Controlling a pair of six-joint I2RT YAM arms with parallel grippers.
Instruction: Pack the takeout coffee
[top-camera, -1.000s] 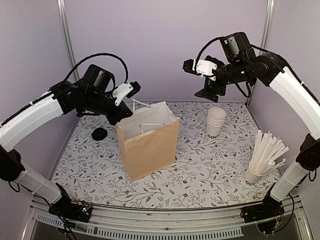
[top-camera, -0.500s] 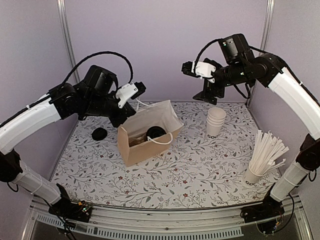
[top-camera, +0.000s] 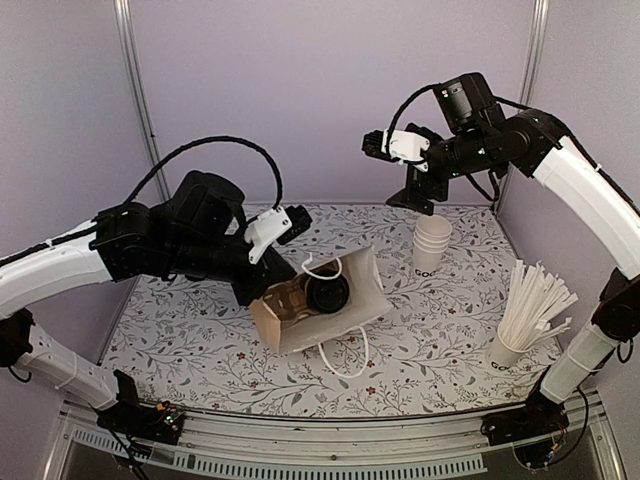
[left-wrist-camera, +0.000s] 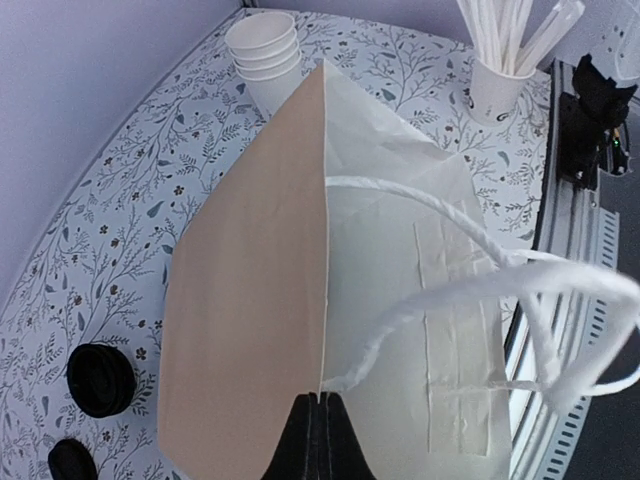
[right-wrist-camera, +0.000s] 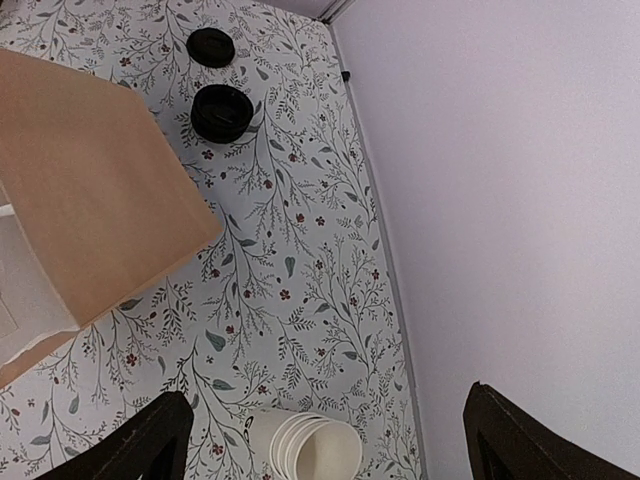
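Because the left arm's dark gripper covers the bag's far-left corner in the overhead view, the fingertips of the left gripper cannot be made out from above. Only its own camera shows them, and there they are cut off by the lower edge. Inside the brown paper bag the cup's white wall and black lettering are hidden by the bag's sides. A brownish shape beside the lid is too dim to name. Both white rope handles blur in the left wrist view.

The left gripper is clenched, its two dark fingers pressed together on the bag's rim at the fold where the tan outer panel meets the white inner panel. The right gripper hangs high near the back wall with its fingers spread wide. It grasps nothing and touches nothing. Below it are the floral table and the stack of lidless white cups.

The takeout coffee sits inside the bag, which is tipped so that its mouth faces the overhead camera. All that shows of the coffee is its round black lid, glossy and ringed, lying deep in the opening. Two more round black lids lie on the table beyond the bag, apart from it. A cup of white straws stands at the right edge.
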